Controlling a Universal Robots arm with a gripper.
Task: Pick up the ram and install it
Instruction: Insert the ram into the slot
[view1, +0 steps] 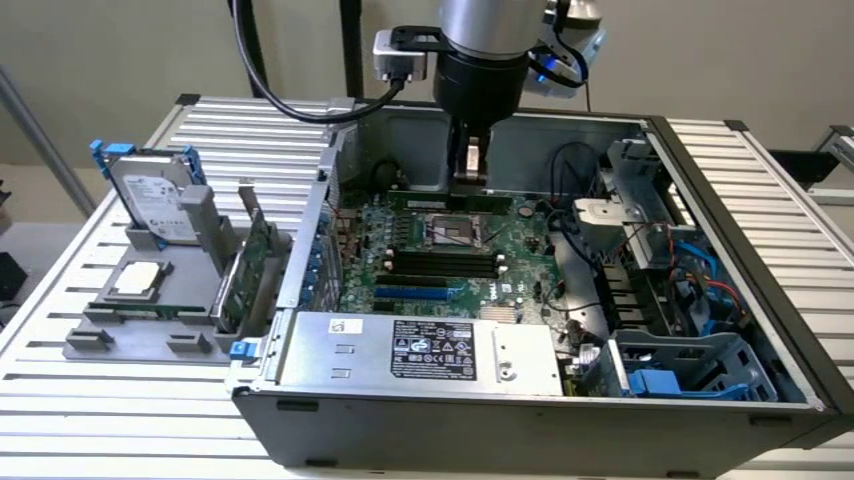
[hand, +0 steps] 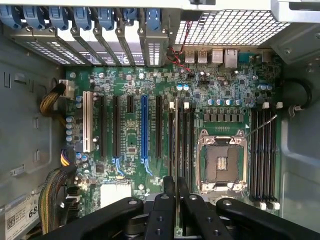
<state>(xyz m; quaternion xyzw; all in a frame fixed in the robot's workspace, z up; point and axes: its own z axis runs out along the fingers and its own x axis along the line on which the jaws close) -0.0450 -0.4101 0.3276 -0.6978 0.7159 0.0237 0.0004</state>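
Gripper (view1: 469, 178) clamped on ram (view1: 424, 199), upper centre of ext. view, inside PC case (view1: 534, 435); ram edge-on, lined up w/ black slots (hand: 187, 140) beside CPU socket (hand: 221, 165).

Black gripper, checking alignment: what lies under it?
The long green ram stick pinched in the gripper, over black motherboard slots beside the silver processor socket; the slot beneath is hidden.

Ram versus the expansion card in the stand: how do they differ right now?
The ram is a narrow stick held in the claw inside the case; the expansion card is broader, with a metal bracket, standing in the grey stand outside it. Both are green boards on edge.
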